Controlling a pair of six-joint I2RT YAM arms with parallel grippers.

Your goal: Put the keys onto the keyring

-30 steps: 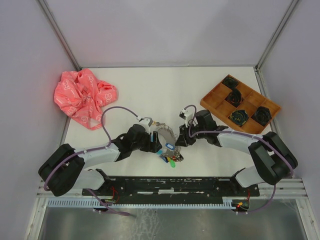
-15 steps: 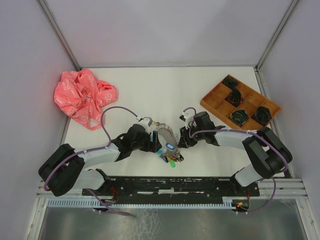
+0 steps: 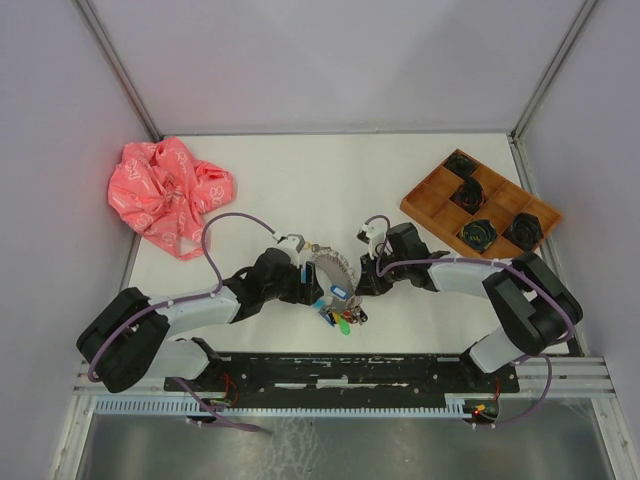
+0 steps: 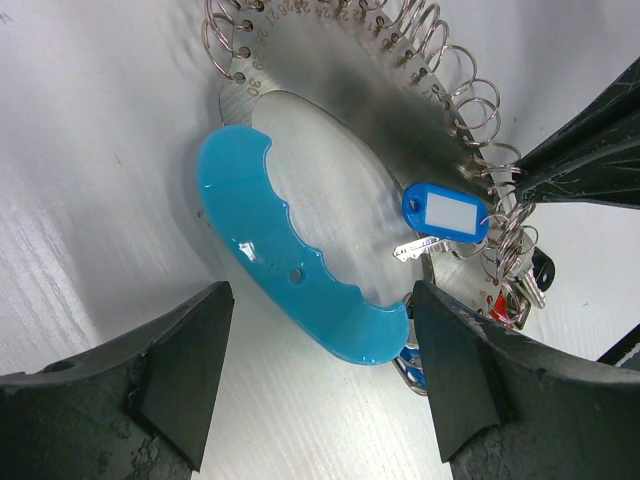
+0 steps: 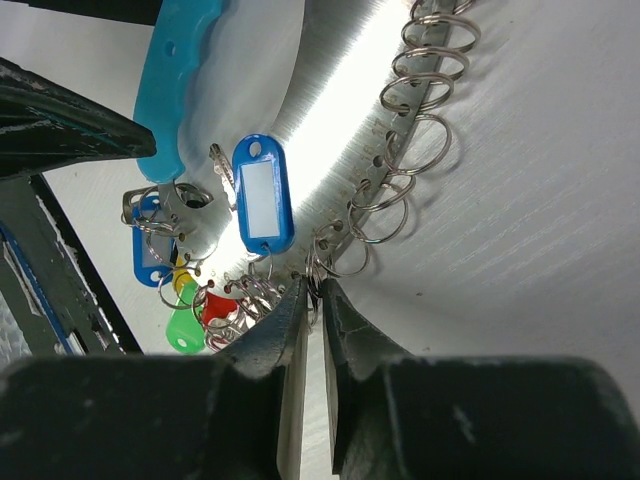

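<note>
Nearest the arm bases: bunch of keys w/ tags, lying on the white table at the near end of the keyring plate. Green tag, red tag & yellow tag sit close together there. Blue tag w/ a white label lies on the shiny plate, w/ a small key right next to it.

L claw: wide apart, one finger each side of the plate's blue handle, not squeezing it.

R claw: fingers almost together, tips clamped on one small ring at the plate's outer edge, just beside the blue tag. Lots more rings run along that edge in a curve.

Both claws are at the plate, L on its left side, R on its right.

Further back on the right: wooden tray w/ black things in some of its boxes. Far left: crumpled pink bag, well apart from the plate.
</note>
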